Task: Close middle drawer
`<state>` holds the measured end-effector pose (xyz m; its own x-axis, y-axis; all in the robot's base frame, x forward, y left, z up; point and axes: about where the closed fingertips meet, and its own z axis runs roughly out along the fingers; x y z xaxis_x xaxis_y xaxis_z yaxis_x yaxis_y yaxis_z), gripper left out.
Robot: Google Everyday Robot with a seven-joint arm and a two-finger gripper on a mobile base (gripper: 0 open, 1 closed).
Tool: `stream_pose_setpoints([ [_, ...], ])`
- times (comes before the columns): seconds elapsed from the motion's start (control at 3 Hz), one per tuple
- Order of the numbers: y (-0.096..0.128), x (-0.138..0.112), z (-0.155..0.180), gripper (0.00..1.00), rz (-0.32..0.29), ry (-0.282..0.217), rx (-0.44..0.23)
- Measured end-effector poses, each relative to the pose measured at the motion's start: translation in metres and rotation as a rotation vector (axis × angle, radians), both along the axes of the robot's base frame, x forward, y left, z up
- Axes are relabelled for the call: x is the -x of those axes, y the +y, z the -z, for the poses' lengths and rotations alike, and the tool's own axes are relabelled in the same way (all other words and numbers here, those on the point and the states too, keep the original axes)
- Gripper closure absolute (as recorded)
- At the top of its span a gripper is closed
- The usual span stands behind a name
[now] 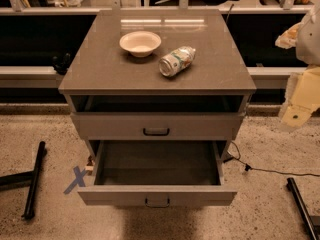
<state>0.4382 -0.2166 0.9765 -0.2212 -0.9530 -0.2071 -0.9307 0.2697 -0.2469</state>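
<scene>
Now, cream gripper [296, 115]: at right, state cannot be told (partly cropped).
Grey-brown middle drawer [157, 163]: open, lower-left of gripper.
Push: squarely on front panel [115, 196].

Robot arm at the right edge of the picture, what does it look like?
The arm is whitish and rounded above. The gripper, at the right edge beside the cabinet, is cream-yellow and blocky, with flat angled panels and a small dark round spot low down. No cables or markings show.
</scene>
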Motion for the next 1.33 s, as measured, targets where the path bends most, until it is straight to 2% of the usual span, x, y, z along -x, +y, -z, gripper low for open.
stream_pose_setpoints([
  [0.33, 0.001, -0.001, 0.002, 0.0, -0.006, -0.008, -0.005],
  [0.67, 0.004, -0.009, 0.048, 0.0, -0.056, 0.005, -0.026],
  [1.0, 0.007, -0.026, 0.121, 0.0, -0.106, 0.028, -0.046],
  [1.33, 0.011, -0.042, 0.2, 0.0, -0.149, 0.079, -0.04],
])
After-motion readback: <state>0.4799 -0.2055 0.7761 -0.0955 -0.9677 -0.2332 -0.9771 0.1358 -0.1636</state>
